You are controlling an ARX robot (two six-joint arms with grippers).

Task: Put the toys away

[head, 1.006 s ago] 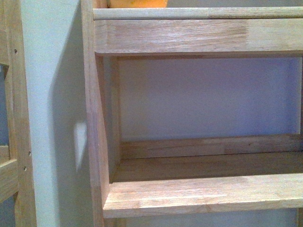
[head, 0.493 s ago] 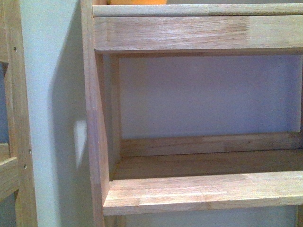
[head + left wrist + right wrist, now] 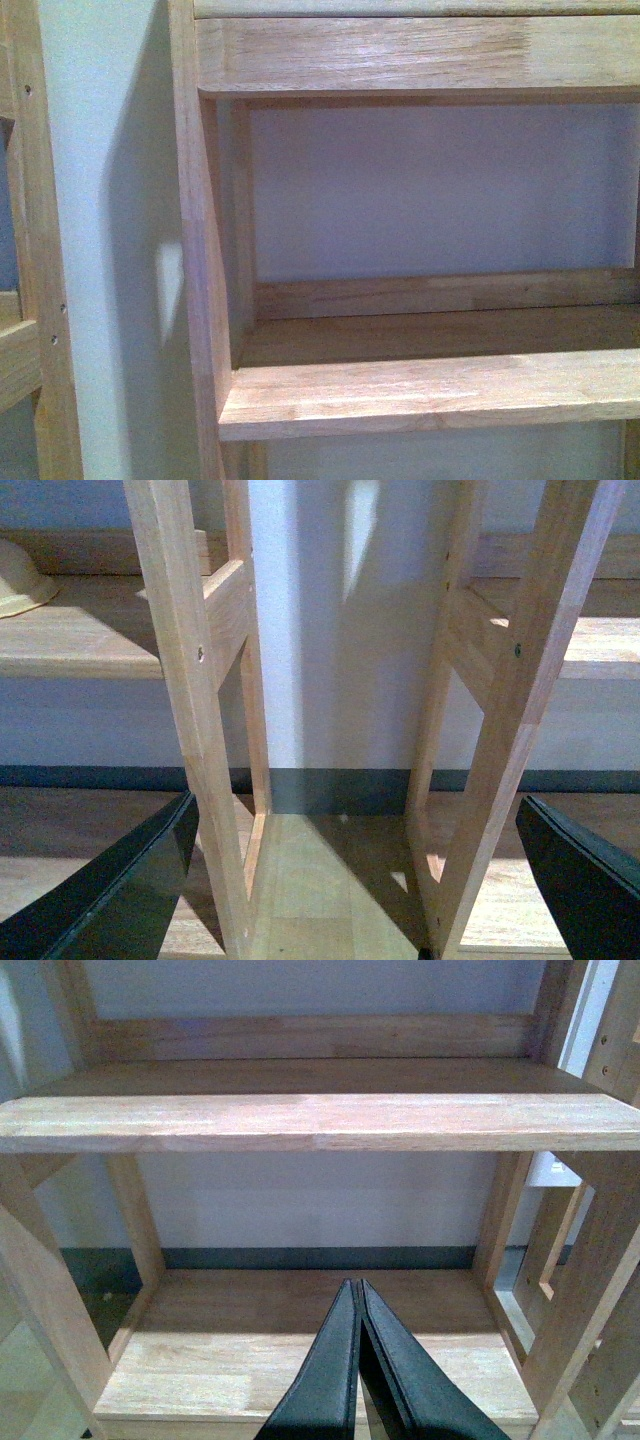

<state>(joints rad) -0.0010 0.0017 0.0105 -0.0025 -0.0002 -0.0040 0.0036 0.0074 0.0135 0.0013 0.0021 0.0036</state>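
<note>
No toys show clearly in any view. My left gripper (image 3: 355, 800) is open, its two dark fingers (image 3: 110, 900) spread wide on either side of the wooden uprights (image 3: 190, 710) of two shelf units. Between them is only wall and floor. My right gripper (image 3: 355, 1285) is shut on nothing and points at the lower board (image 3: 300, 1350) of a wooden shelf. In the left wrist view a pale cream rounded thing (image 3: 20, 575) lies on a shelf at the picture's edge. I cannot tell what it is.
The front view is filled by a wooden shelf unit (image 3: 430, 390) with a bare compartment, its side post (image 3: 195, 250) and a pale wall (image 3: 110, 200) in the gap beside it. A second wooden frame (image 3: 35, 250) stands at the far left. The right wrist view shows a bare middle board (image 3: 320, 1120).
In the front view the shelf has slid upward in the picture. The orange sliver at the top edge has passed out of view.
</note>
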